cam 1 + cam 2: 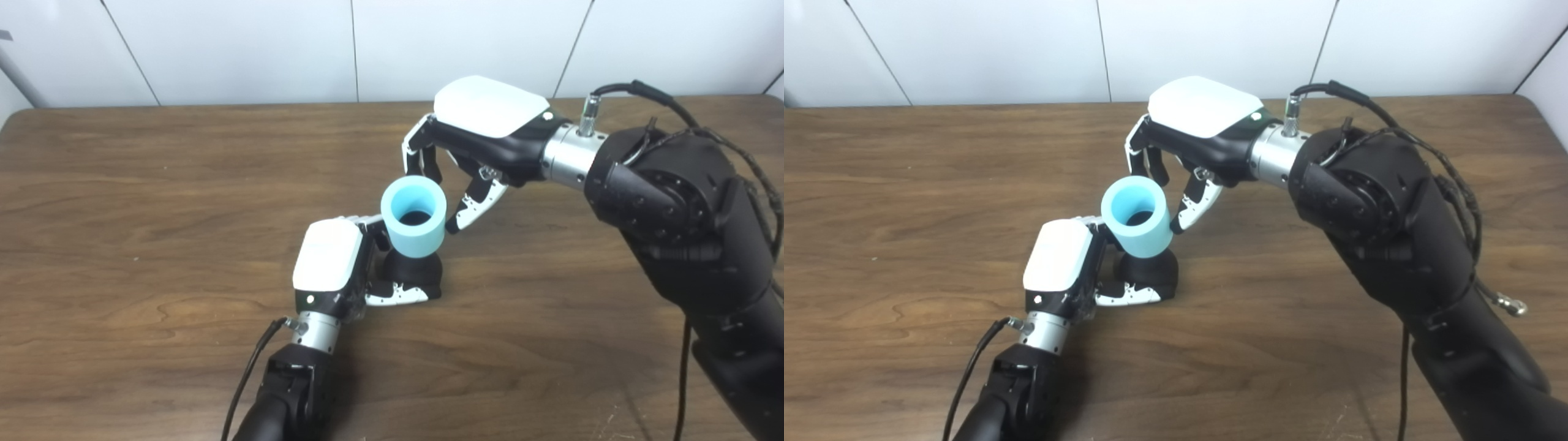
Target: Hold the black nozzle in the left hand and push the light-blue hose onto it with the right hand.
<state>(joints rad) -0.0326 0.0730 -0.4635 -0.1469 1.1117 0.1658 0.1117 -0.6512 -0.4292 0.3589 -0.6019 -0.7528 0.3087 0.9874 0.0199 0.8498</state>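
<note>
My left hand (pixel 334 263) grips the black nozzle (pixel 416 275); the light-blue hose (pixel 415 217) sits tilted atop it, just below my open, empty right hand (pixel 474 141).

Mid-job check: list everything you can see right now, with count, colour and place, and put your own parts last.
Hose: one, light blue, short open-topped tube at table centre, seated on top of the nozzle.
Nozzle: one, black, standing on the table directly under the hose.
Table: one, brown wood grain, fills the view.
Wall: white panels behind the table's far edge.
Left hand: one, white and black, left of the nozzle, its fingers wrapped around the nozzle's base.
Right hand: one, white and black, just behind and right of the hose, fingers apart, holding nothing; whether a fingertip grazes the hose is unclear.
</note>
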